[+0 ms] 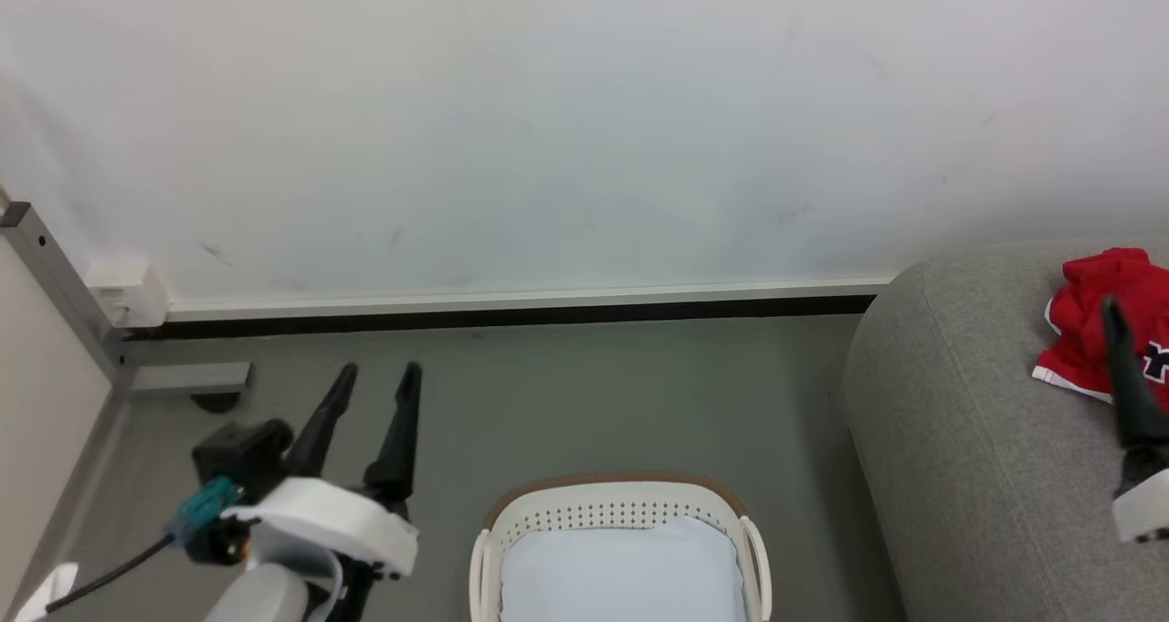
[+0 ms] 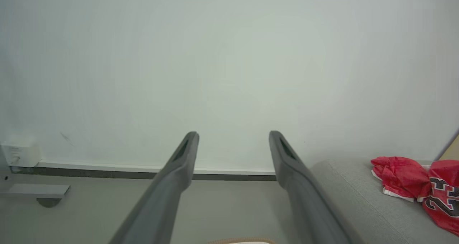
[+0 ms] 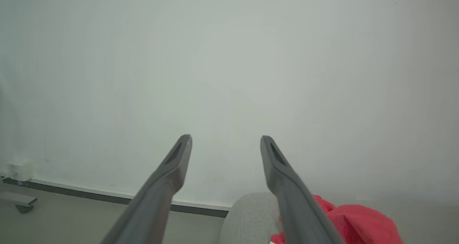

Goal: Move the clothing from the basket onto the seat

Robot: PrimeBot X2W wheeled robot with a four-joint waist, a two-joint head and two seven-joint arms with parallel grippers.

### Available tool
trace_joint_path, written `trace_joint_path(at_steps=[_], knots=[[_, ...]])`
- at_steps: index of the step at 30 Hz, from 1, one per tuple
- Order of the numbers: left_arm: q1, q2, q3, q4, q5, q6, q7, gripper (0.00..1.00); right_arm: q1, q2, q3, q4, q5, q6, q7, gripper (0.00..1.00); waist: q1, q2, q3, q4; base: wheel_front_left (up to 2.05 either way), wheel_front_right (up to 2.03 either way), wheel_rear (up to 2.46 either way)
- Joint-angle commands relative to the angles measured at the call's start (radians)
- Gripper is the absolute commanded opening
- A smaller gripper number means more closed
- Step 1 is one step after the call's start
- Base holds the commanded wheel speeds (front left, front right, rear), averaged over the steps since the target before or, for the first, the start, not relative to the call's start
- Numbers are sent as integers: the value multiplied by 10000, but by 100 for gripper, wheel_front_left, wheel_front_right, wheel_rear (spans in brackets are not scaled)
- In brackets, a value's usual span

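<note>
The right gripper [image 3: 226, 139] holds both dark fingers spread apart with nothing between them, pointed at a pale wall [image 3: 229, 57], while red clothing [image 3: 358, 226] lies on the rounded grey seat [image 3: 247, 215] at the view's lower edge.

Pale white wall [image 1: 584, 101], faint scuff marks. White skirting [image 1: 511, 299] along its base, dark gap beneath. Grey-green floor [image 1: 594, 403], evenly lit. Far left: grey metal post [image 1: 59, 279], flat foot [image 1: 187, 378], small white box [image 1: 128, 293].
</note>
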Motion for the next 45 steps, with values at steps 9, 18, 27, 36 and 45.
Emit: trace_joint_path(at_steps=[9,18,27,36,45], knots=[[1823,-443,1876,-256,912,-219,-2,100,1658,1581,32,419,-772,-26,-1907,100,2,0,-94,101,0,0,0],[2535,-1226,3081,-196,2321,-692,-2,100,2077,2628,197,746,-1370,-26,-2104,100,2,0,-6,145,0,0,0],[2470,-1646,3791,59,3073,-1119,-3,100,1762,2803,309,692,-1355,-26,-2109,100,2,0,39,193,0,0,0],[2362,-1879,4161,228,3446,-1360,-3,100,1774,2887,317,597,-1348,-26,-2110,100,2,0,85,263,0,0,0],[2567,-2022,4320,546,3113,-1385,163,0,1996,3040,360,895,-1061,1,-1955,0,2,0,101,271,0,0,0]])
